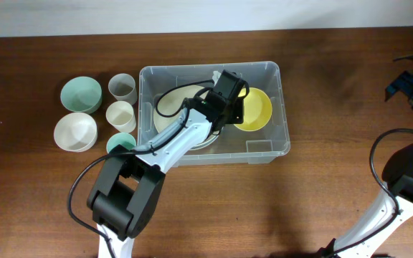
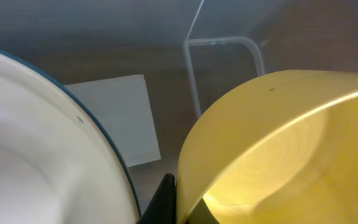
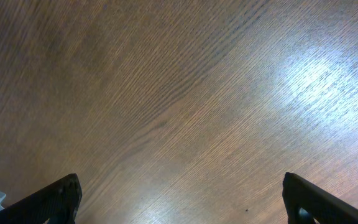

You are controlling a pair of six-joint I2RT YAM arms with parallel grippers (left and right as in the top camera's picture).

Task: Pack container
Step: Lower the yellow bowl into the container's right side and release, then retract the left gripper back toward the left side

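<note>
**Overhead, left wrist and right wrist views.** The container [image 1: 192, 68] sits at the middle of the tabletop [image 1: 321, 186], its long side running left to right. Inside it you see a white dish with a dark rim [image 1: 165, 123] in the left half and a yellow bowl [image 1: 258, 111] in the right half. Your left gripper [image 1: 235, 106] reaches down into the container between the two. In the left wrist view it is closed on the rim of the yellow bowl, with one dark finger [image 2: 163, 199] outside the bowl wall. The dish lies just beside it, and a white label [image 2: 117, 118] shows on the container base.

Outside the container, to its left, stand a mint bowl [image 1: 79, 94], a cream bowl [image 1: 75, 132], a grey cup [image 1: 122, 87], a cream cup [image 1: 120, 115] and a teal cup [image 1: 120, 145], the last partly hidden by the arm.

Your right gripper [image 3: 180, 183] hangs wide open over bare wood at the far right edge, well apart from the container, holding nothing.
</note>
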